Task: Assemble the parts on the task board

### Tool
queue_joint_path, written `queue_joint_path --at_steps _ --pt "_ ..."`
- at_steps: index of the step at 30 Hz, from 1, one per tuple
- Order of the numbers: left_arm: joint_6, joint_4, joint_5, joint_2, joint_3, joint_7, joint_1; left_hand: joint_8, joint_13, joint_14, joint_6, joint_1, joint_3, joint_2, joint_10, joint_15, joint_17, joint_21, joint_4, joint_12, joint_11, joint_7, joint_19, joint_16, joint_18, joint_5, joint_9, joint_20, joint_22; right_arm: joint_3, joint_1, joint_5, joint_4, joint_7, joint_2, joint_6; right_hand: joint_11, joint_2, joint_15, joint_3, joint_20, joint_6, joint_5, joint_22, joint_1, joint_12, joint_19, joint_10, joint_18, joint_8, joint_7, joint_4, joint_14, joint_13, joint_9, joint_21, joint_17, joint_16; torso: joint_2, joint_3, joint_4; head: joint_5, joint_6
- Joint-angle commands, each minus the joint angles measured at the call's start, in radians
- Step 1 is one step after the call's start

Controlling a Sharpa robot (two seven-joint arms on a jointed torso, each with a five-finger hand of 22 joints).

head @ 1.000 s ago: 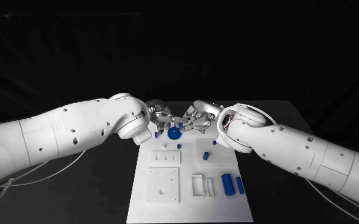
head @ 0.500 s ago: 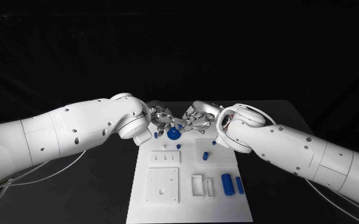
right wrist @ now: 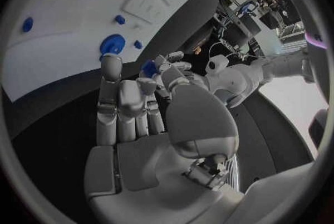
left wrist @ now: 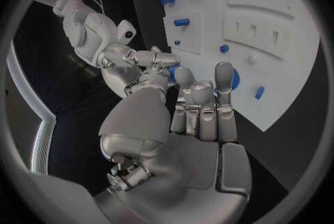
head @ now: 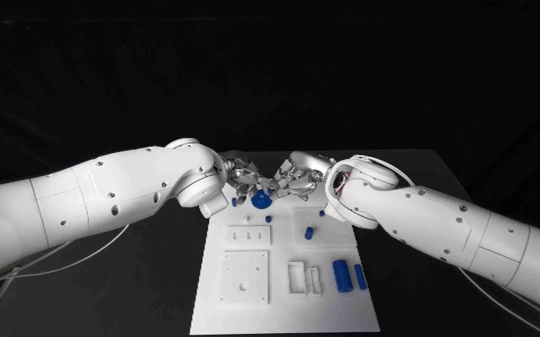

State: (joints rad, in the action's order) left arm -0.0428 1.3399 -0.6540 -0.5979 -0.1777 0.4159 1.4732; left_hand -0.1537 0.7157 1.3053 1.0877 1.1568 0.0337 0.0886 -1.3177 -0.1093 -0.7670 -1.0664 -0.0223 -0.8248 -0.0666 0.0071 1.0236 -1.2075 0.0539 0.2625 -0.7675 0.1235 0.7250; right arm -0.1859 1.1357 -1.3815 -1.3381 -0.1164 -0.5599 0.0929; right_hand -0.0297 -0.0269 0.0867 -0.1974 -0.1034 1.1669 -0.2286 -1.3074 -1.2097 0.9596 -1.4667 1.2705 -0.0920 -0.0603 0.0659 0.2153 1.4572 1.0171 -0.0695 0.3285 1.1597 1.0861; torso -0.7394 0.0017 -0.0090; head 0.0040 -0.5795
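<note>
The white task board [head: 282, 290] lies lengthwise on the black table. My left hand [head: 239, 175] and right hand [head: 295, 178] meet fingertip to fingertip over its far end. A small blue part [right wrist: 149, 68] [left wrist: 172, 72] is pinched between the fingertips of both hands. Below the fingers a round blue disc [head: 261, 200] [right wrist: 111, 44] [left wrist: 234, 79] sits on the board. Other blue parts lie on the board: a small peg [head: 310, 233] in the middle and two long pieces [head: 342, 277] [head: 360, 277] near the right edge.
Small blue pegs [head: 234, 202] [head: 270, 219] stand near the disc. White raised blocks with slots [head: 247, 237] and holes [head: 246, 277] take up the board's left side, and a white frame [head: 302, 279] sits beside the long pieces. Black table [head: 135, 290] surrounds the board.
Both hands stay at the board's far end. The fingertips are still around the small blue part above the disc.
</note>
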Motion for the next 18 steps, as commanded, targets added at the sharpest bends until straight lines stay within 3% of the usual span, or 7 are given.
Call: queue_joint_path --at_steps 1,9,18 --pt "0.022 0.000 0.012 0.001 -0.001 -0.004 -0.001 -0.004 -0.001 -0.004 0.007 0.018 0.016 0.014 0.003 -0.003 0.001 0.002 -0.014 0.002 -0.005 -0.001 -0.005 0.000 0.002 0.007 -0.002 0.005 0.001 -0.001 0.001 -0.004 0.002 0.002 0.002 -0.010 -0.003 0.000 0.005 0.000 -0.008 0.009 -0.004 -0.030 -0.010 -0.007 -0.038 0.002 0.017 -0.003 -0.001 -0.009 0.003 -0.003 -0.001 -0.006 -0.003 -0.005 0.000 -0.0004 0.0001 -0.001 -0.001" --pt "0.033 -0.002 0.033 0.000 -0.001 -0.007 -0.001 -0.022 -0.001 -0.007 0.003 0.050 0.071 0.052 0.004 -0.003 0.002 0.001 -0.062 0.005 -0.004 0.000 -0.008 0.001 0.002 0.000 -0.016 0.005 0.003 0.000 0.001 -0.004 0.008 0.001 0.003 -0.012 -0.003 0.000 0.005 0.000 -0.008 0.009 -0.004 -0.030 -0.010 -0.007 -0.038 0.002 0.017 -0.003 -0.001 -0.009 0.003 -0.003 -0.001 -0.006 -0.003 -0.005 0.000 -0.0005 -0.0004 -0.001 -0.002" --pt "0.033 -0.002 0.052 0.002 -0.001 -0.016 -0.001 -0.011 -0.002 -0.006 0.021 0.037 0.116 0.073 -0.002 -0.002 0.001 0.000 -0.118 0.010 -0.004 0.001 -0.009 0.002 0.003 0.001 -0.045 0.004 0.006 0.000 0.001 -0.004 0.011 0.003 0.008 -0.010 -0.002 0.001 0.005 0.001 -0.008 0.008 -0.007 -0.028 -0.008 -0.012 -0.038 -0.001 0.017 -0.002 0.000 -0.012 0.002 -0.007 -0.001 -0.013 -0.005 -0.009 0.000 0.0006 0.0001 -0.001 -0.002"
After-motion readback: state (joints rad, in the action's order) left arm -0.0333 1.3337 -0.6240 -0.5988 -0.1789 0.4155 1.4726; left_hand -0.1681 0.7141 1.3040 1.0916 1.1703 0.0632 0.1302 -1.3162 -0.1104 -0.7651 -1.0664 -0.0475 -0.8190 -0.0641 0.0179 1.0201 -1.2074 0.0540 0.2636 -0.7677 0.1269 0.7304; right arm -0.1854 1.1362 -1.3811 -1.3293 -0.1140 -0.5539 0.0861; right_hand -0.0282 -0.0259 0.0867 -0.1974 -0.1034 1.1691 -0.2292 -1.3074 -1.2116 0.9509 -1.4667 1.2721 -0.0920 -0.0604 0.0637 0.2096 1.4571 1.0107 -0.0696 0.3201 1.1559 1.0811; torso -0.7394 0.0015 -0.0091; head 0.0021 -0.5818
